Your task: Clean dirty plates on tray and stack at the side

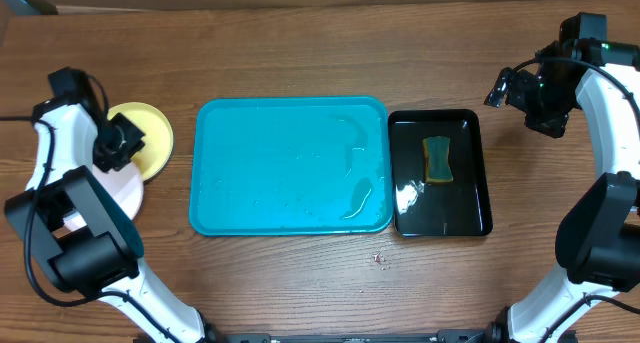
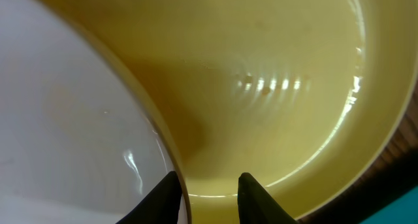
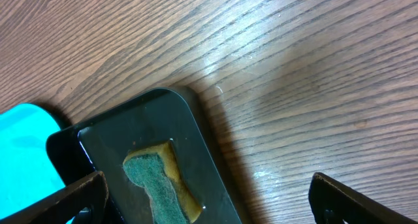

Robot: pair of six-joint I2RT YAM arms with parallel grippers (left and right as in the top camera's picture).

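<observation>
Large turquoise rectangular plastic tray (image 1: 290, 102), mid-table: no plates on it, only wet streaks toward its right end. Cleaning looks finished, judging by that.

Plates sit left of the tray on the wooden table (image 1: 300, 43). Count: one pale yellow round plate (image 1: 152, 131), one white round plate (image 1: 122, 195) just nearer, the two overlapping and offset, not squarely stacked. A third plate is not visible; it may be hidden under the arm.

Left gripper (image 2: 208, 182) is low over the yellow plate (image 2: 294, 119), fingers narrowly parted astride the white plate's (image 2: 65, 106) rim. Cannot tell if it is clamped.

Right gripper (image 1: 506, 87) hangs far right, jaws wide, empty.

One glossy black narrow tray (image 1: 435, 114), right of the turquoise one, holds one green-and-yellow sponge (image 1: 437, 159).

Left to do, likely: square the stack, let go.
</observation>
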